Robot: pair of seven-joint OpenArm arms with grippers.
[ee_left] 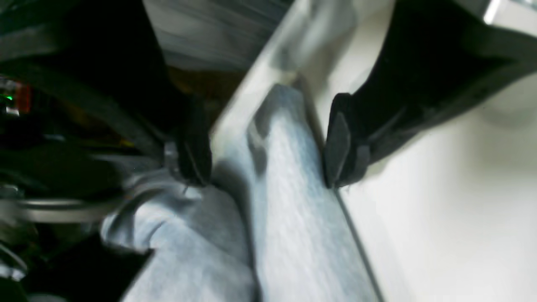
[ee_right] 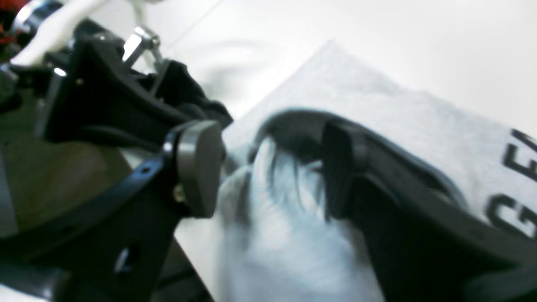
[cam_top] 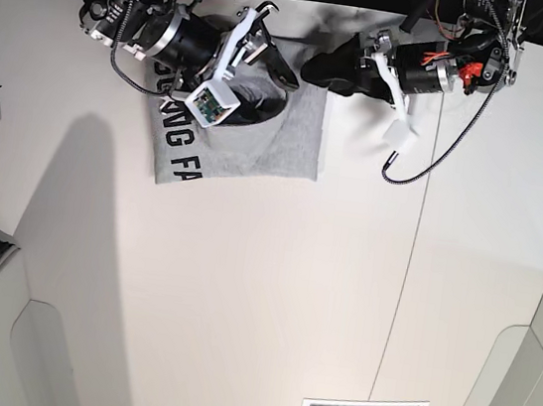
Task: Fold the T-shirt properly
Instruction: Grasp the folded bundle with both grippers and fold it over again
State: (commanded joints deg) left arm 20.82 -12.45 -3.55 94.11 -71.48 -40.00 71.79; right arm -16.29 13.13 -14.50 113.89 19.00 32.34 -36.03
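Grey T-shirt [cam_top: 260, 136] lying at the far end of the white table [cam_top: 270, 293], printed side up, black block letters [cam_top: 181, 141] legible along 1 edge. Both arms reaching in over it from either side.

Left gripper [ee_left: 268, 142]: jaws parted, 2 dark fingers [ee_left: 340, 147] standing clear on either side of a raised ridge of grey fabric [ee_left: 289, 188]. Ridge running straight through the gap between the jaws, alongside the table edge; more cloth bunched below the jaws. Touching the cloth or not: cannot tell, view blurred.

Right gripper [ee_right: 268, 167]: jaws wide apart, round grey pad [ee_right: 199, 167] on one side, black finger [ee_right: 340, 167] on the other. Gathered, wrinkled fold of shirt [ee_right: 285, 201] directly between the jaws, not pinched. Flat printed cloth spreading beyond the black finger, letters [ee_right: 516, 184] showing there. Nothing clamped in either gripper.
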